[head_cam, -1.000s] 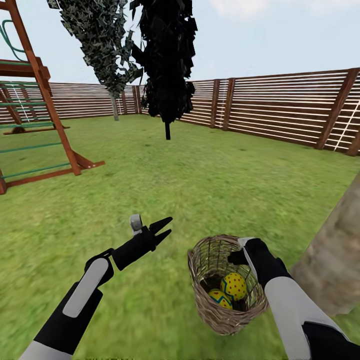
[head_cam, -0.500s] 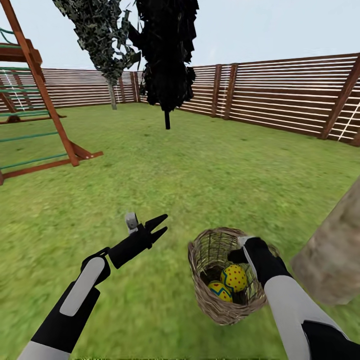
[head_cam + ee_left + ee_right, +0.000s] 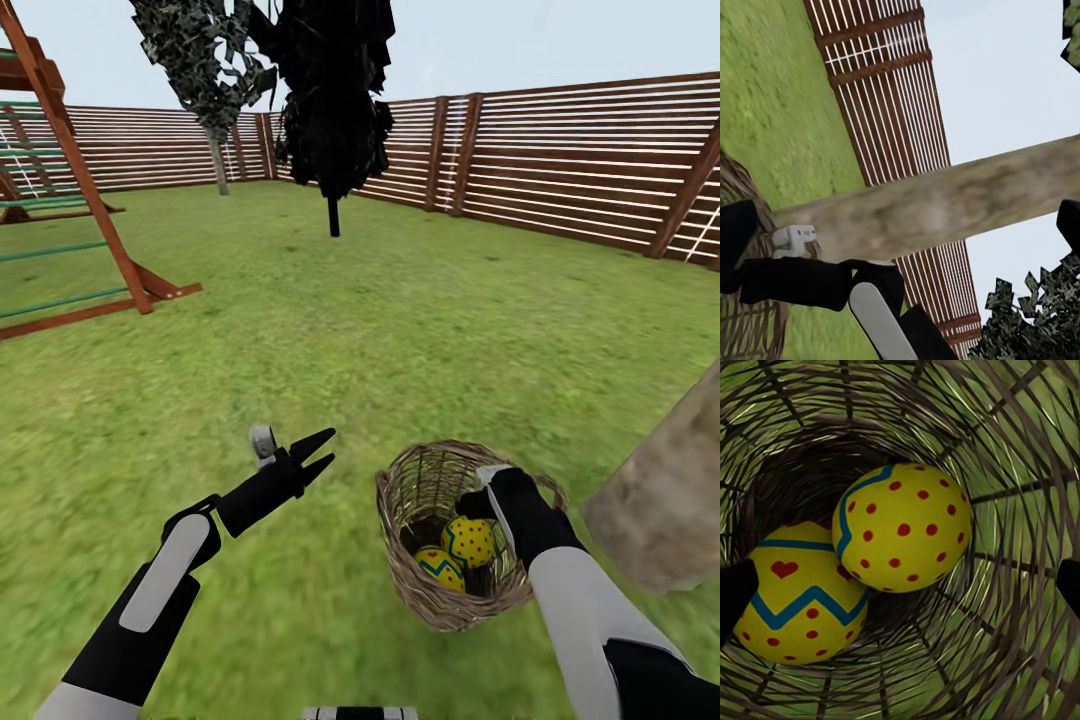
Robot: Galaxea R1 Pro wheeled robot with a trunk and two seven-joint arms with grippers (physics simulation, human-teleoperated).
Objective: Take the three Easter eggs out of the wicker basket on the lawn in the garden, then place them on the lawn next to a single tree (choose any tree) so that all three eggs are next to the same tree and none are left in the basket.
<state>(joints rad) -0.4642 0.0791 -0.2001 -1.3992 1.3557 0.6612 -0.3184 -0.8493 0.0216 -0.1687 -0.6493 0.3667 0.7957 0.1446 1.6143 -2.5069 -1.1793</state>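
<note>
Easter eggs (image 3: 904,526): we see two, yellow with blue zigzag and red dots, touching inside the wicker basket (image 3: 405,560).
Basket: at 5 o'clock, standing on the lawn, our right gripper (image 3: 480,500) open inside its mouth.
Left gripper (image 3: 318,457): jaws spread, empty.
Room: open lawn (image 3: 400,340) ahead; tree (image 3: 665,510) trunk close at 3 o'clock.

Wicker basket (image 3: 455,540) still stands upright.

wicker basket (image 3: 440,600): upright, on lawn (image 3: 400,340) | two Easter eggs (image 3: 469,541) inside, touching | tree (image 3: 665,500) beside
</note>
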